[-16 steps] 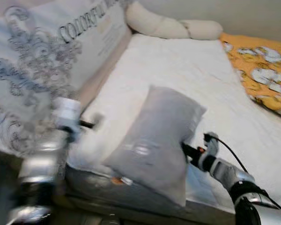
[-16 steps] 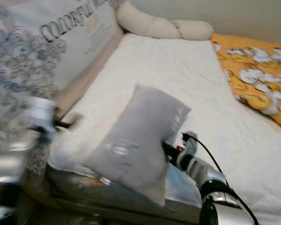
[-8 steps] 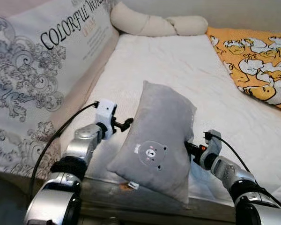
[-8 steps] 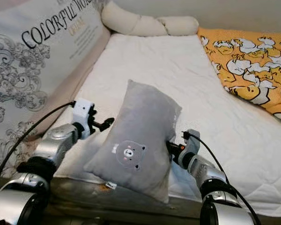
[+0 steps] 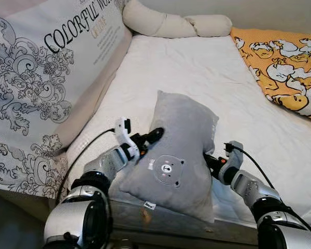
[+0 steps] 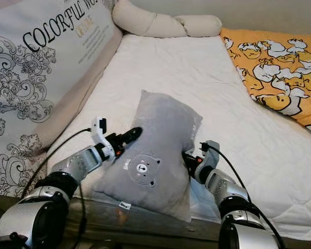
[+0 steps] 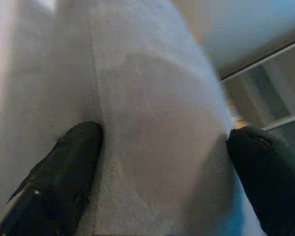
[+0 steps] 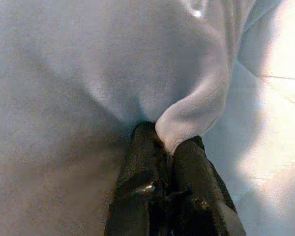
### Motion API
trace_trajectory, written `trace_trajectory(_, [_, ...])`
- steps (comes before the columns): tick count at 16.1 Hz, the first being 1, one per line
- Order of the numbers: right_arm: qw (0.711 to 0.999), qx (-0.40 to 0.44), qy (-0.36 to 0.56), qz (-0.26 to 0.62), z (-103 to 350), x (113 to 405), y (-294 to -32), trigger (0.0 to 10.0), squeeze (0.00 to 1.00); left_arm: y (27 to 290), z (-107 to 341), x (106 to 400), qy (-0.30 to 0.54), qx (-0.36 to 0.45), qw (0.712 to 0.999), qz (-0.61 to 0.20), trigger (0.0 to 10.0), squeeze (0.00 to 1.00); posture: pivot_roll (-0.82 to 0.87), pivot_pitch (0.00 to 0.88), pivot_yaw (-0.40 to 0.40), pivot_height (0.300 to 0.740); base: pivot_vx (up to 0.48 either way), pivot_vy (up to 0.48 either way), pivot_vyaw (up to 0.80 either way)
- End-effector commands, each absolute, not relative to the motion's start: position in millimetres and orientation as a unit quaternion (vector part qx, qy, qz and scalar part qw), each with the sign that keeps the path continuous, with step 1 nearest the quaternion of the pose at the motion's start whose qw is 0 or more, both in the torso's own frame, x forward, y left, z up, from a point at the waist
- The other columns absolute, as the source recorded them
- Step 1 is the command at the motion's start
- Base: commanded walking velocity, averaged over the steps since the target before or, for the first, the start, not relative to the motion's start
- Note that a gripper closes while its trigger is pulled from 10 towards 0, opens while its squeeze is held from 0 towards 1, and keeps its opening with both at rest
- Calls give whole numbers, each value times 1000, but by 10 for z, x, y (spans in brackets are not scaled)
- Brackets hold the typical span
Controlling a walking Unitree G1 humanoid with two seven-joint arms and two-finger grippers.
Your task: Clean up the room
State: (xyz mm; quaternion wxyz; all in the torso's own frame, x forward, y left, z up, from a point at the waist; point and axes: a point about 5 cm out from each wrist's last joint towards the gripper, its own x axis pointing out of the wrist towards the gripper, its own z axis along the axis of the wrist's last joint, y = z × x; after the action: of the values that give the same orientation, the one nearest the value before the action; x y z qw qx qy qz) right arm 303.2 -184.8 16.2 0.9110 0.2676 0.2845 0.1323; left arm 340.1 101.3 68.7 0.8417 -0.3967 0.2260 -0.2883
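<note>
A grey pillow (image 5: 179, 155) stands propped at the bed's (image 5: 207, 78) near edge, long axis running toward the headboard end. The right gripper (image 8: 167, 147) pinches its side fold; the left gripper (image 7: 162, 162) straddles the opposite edge, fingers (image 7: 71, 167) spread.

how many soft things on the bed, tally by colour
grey: 1, the bear pillow, pinched by the right gripper
cream: 1, the long bolster
orange: 1, the duck-print blanket
white printed: 1, the large cushion
total: 4
</note>
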Motion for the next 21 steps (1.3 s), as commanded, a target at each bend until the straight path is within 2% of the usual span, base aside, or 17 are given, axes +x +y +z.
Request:
trace_trajectory(1, [918,270,249,148,347,3187,-1785,0,0,927,728,3407,228,-419,823,-308,10000,1000,49,0,56,740,0,0,0])
trace_trajectory(4, [918,272,234,166,421,3239,-1703,0,0,794,531,3241,299,-316,825,-359,10000,1000,33,0,70,740,0,0,0])
trace_trajectory(5, [919,272,231,167,429,3245,-1693,0,0,795,512,3234,306,-306,828,-356,9490,1000,30,0,73,740,0,0,0])
trace_trajectory(6, [919,273,228,171,441,3253,-1664,0,0,800,477,3222,318,-287,834,-348,3098,1000,26,0,76,740,0,0,0])
trace_trajectory(7, [917,275,222,182,452,3253,-1618,0,0,800,454,3212,323,-270,838,-348,0,0,24,0,78,740,0,0,0])
trace_trajectory(8, [917,274,223,185,445,3243,-1568,5412,0,798,446,3209,323,-262,840,-349,0,0,23,0,80,740,0,0,0])
trace_trajectory(10, [920,263,221,188,428,3226,-1531,10000,0,803,445,3210,319,-262,842,-348,0,0,23,0,81,740,0,0,0])
trace_trajectory(11, [914,273,221,201,416,3204,-1505,10000,200,818,434,3206,320,-264,843,-343,0,0,26,0,78,740,0,0,0])
trace_trajectory(12, [912,278,220,205,412,3196,-1503,10000,1000,826,425,3202,322,-264,843,-341,0,0,26,0,78,740,0,0,0])
trace_trajectory(15, [908,313,224,163,380,3194,-1633,10000,1000,914,293,3140,341,-202,860,-322,0,0,30,0,76,740,0,0,0])
trace_trajectory(17, [892,367,235,123,365,3203,-1744,10000,1000,937,286,3148,337,-196,867,-311,0,0,36,0,73,740,0,0,0])
trace_trajectory(19, [897,339,247,139,363,3183,-1793,10000,1000,988,280,3164,336,-185,875,-295,0,0,38,0,73,740,0,0,0])
trace_trajectory(21, [914,304,204,176,424,3181,-1855,10000,1000,1036,275,3176,338,-176,880,-283,0,0,38,0,80,740,0,0,0])
